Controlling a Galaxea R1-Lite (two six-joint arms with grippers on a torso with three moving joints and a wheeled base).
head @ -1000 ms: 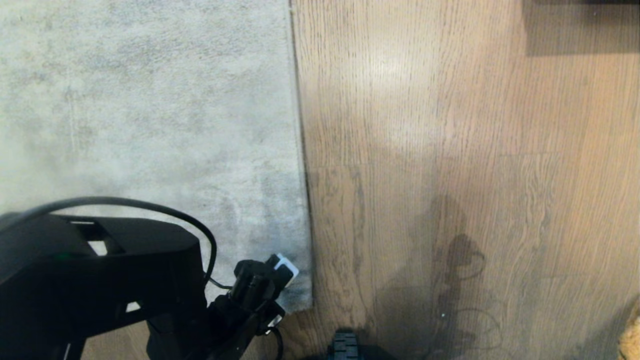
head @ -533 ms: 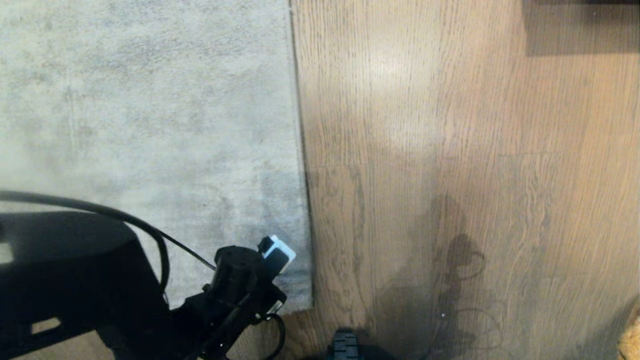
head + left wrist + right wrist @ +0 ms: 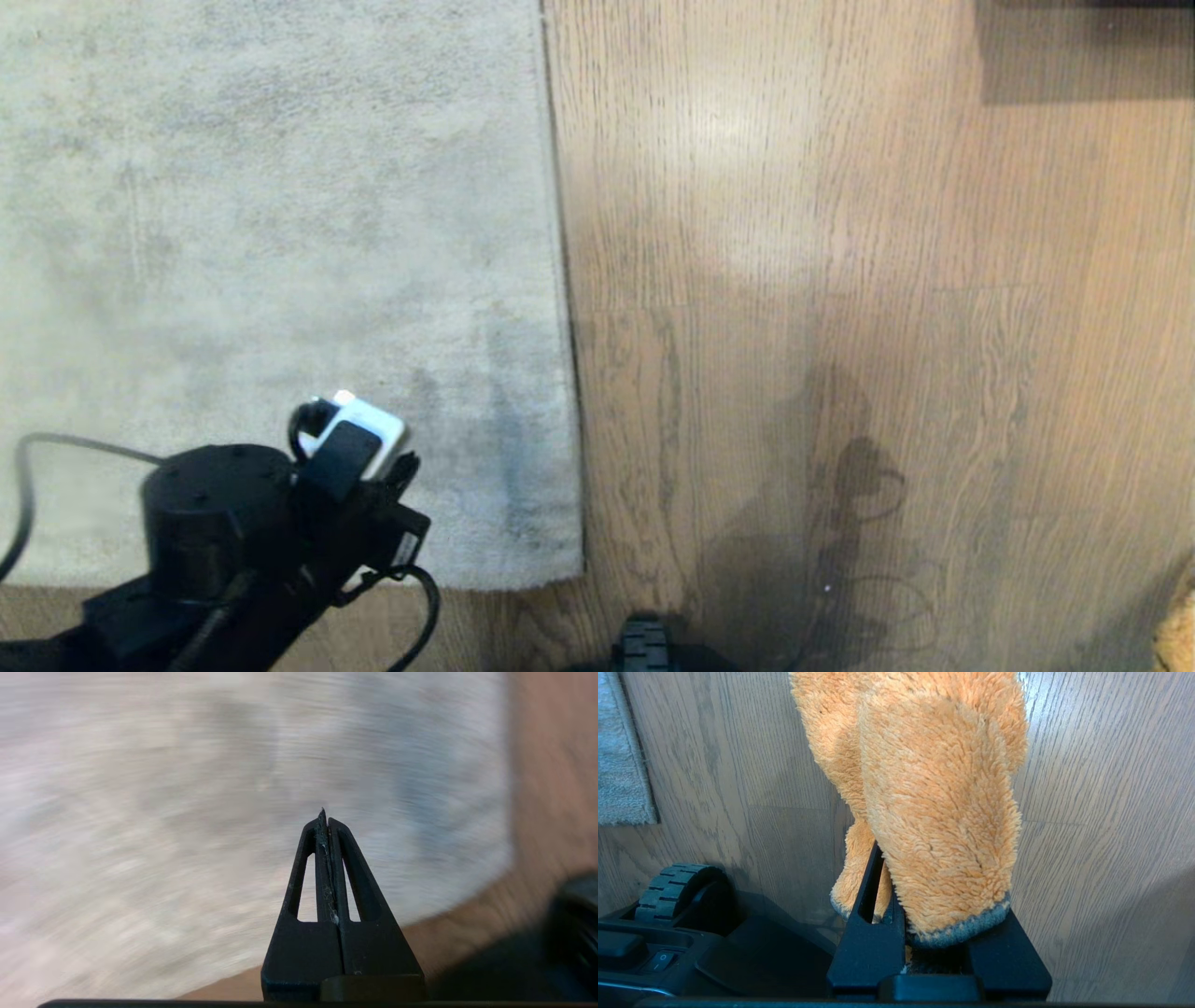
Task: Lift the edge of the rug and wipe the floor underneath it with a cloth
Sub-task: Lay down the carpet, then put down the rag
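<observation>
Risk of a missed pickup first: rug edge lay flat against the floor, not yet lifted, thin and with no gap showing beneath. Left gripper hung above the pale pile just inside the rug edge, near its closest corner, jaws pressed together on nothing. Would need opening before any grasp; judged likely otherwise to skate over the pile or push the rug along the smooth planks instead of raising it. Could also have scraped the wood if driven down too hard at the border, or pinched only fibres and lost them on the way up.

Second hazard, judged from the grip: cloth hung from the right gripper, well to the right of the rug edge, jaws clamped on the folds near its grey hem. Most of the mustard fleece dangled free; might have dragged, bunched or slipped out once rubbed against the floor. Might also have been trapped if a raised flap sagged back onto it, since a large rug looks heavy for a corner hold.

Around: black ribbed wheel of the base, close to the rug edge's near corner, between that corner and the cloth; possibly in the way of a low sweep from the right. Dark shape far to the right of the rug edge's distant end, well clear. Cable loop at the left wrist, trailing near the corner; could have caught.
</observation>
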